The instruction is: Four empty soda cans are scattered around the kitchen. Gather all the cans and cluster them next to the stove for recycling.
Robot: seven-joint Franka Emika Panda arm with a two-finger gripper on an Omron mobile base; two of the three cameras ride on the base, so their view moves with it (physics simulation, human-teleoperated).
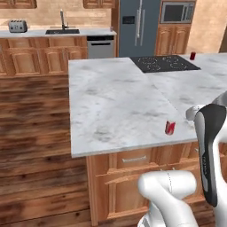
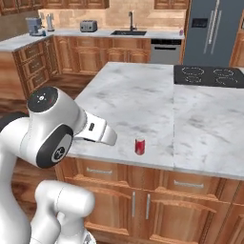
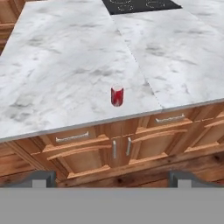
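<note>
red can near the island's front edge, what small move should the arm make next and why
Probably reach the open gripper forward and down toward the red can. It stands upright on the marble counter near the front edge, well short of the stove, and the fingers hang off the counter with nothing between them.

Your arm rises from the 5 o'clock corner of the left base view, a white elbow joint low down and a dark-fronted link standing upright at the right edge. From the right base view you see the big wrist joint at 9 o'clock, the hand pointing forward. Your gripper point(image 3: 112, 177) hangs wide open — its two dark fingertips point(image 3: 41, 177) sit far apart at 6 o'clock in the hand view, nothing between them.
</note>
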